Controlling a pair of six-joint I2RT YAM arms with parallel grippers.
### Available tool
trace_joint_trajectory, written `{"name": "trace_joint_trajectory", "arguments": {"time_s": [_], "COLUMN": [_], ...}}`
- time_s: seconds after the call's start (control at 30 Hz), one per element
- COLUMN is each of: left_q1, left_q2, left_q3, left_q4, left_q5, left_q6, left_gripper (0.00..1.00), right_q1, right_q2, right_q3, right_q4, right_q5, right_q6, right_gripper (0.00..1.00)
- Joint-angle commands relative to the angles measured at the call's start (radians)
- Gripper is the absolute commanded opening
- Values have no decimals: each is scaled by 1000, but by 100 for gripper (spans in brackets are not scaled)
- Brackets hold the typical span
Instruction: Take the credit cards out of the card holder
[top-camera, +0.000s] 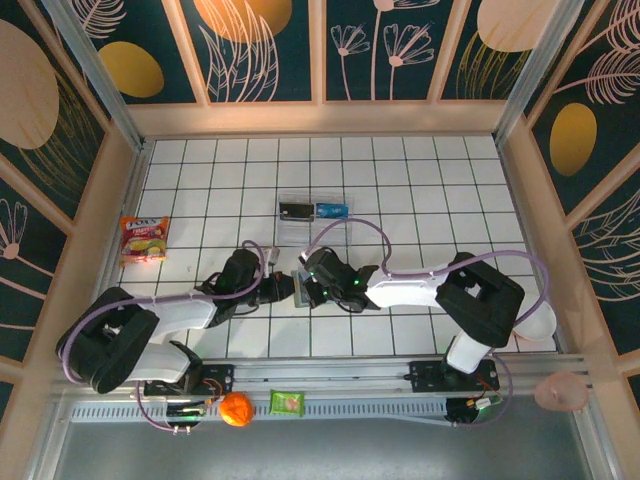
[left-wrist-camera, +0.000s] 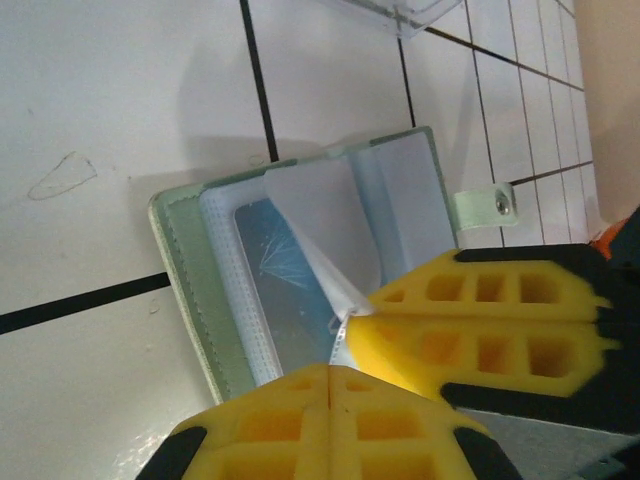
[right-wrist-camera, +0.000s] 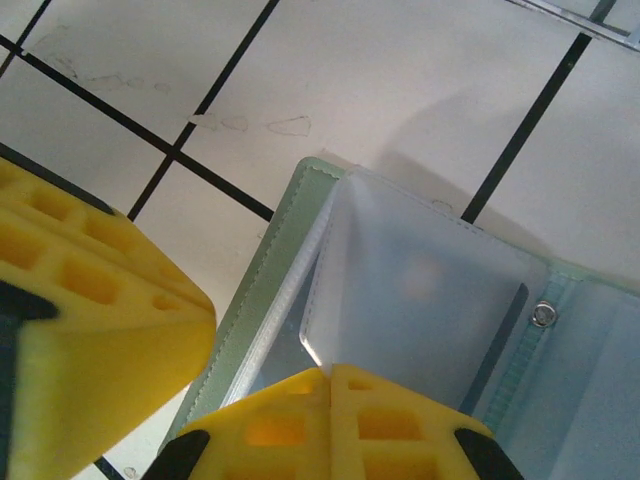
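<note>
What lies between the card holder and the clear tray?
Bare white tile with a dark line separates card holder and clear tray, per the left wrist view.

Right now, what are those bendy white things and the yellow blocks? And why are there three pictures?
The white things are two robot arms bolted to a tiled table. One picture looks down from above. The other two come from a camera on each wrist, so the yellow blocks are the robot's fingers. On the table lie a snack packet and a clear tray with a blue card in it. In the middle, the left gripper is shut and empty just above the open card holder, and the right gripper is pinched shut on it. A second blue card sits in a see-through pocket.
</note>
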Motion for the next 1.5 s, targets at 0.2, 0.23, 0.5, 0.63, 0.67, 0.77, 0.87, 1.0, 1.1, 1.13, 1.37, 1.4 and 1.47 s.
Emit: {"name": "trace_joint_trajectory", "arguments": {"time_s": [0.2,0.23,0.5,0.63,0.67,0.77,0.87,1.0,1.1,1.13,1.37,1.4,1.47], "left_q1": [-24,-26,-25,-26,-26,-25,-25,-26,-25,-26,-25,-25,-25], "left_q2": [53,64,106,141,152,173,172,168,163,161,141,137,129], "left_q3": [53,56,74,79,79,80,81,80,76,75,74,75,76], "left_q4": [3,-3,-50,-78,-80,-92,-107,-105,-101,-97,-87,-87,-90], "left_q5": [36,32,-5,-5,2,7,2,5,4,6,11,12,11], "left_q6": [29,31,43,59,62,77,88,85,83,80,71,72,72], "left_gripper": [0,0,0,0,0,0,0,0,0,0,0,0,0], "right_q1": [-2,-3,-1,-1,-1,0,1,2,0,0,-28,-33,-43], "right_q2": [-34,-36,-38,-42,-42,-52,-76,-104,-124,-138,-327,-354,-404], "right_q3": [-16,-17,-29,-36,-35,-36,-49,-68,-96,-105,-164,-164,-150], "right_q4": [27,27,33,34,31,20,7,-63,-117,-139,-260,-259,-229], "right_q5": [1,1,-7,2,8,30,78,183,244,265,365,352,275], "right_q6": [35,36,51,72,80,108,145,219,284,308,375,355,282], "right_gripper": [0,0,0,0,0,0,2,7,11,16,41,42,41]}}
